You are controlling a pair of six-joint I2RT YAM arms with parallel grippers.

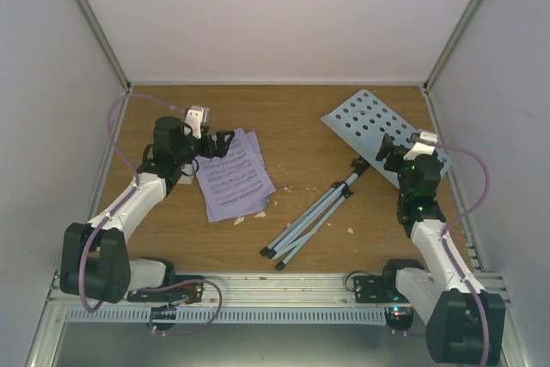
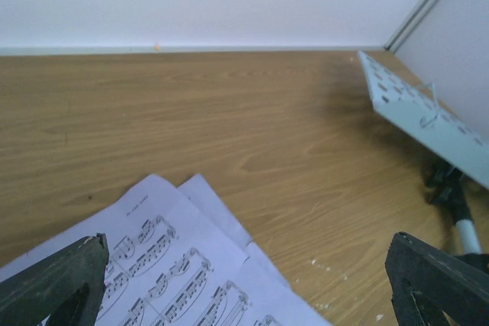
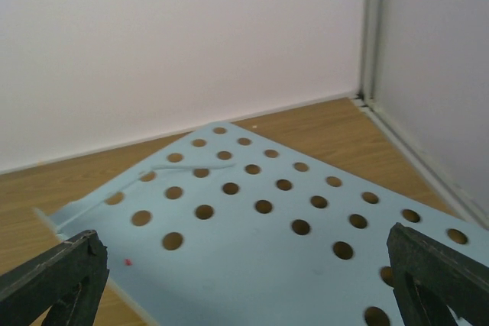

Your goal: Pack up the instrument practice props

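The wooden bench (image 1: pixel 301 126) carries everything, inside pale walls. The light-blue music stand (image 1: pixel 339 191) lies on its side across the right half. Its perforated desk (image 1: pixel 369 122) is at the far right corner, tilted with one edge lifted off the wood. Its folded tripod legs (image 1: pixel 301 229) reach back toward the near middle. The lavender sheet-music pages (image 1: pixel 234 180) lie flat in a loose, fanned stack on the left half, well apart from the stand.

The left end effector (image 1: pixel 225 142) is over the far edge of the pages, jaws spread wide and gripping nothing; it does not touch the paper. The right end effector (image 1: pixel 387 147) is above the desk's holed face, likewise spread wide with nothing in its grasp. White crumbs (image 1: pixel 239 220) are scattered between the pages and the legs.
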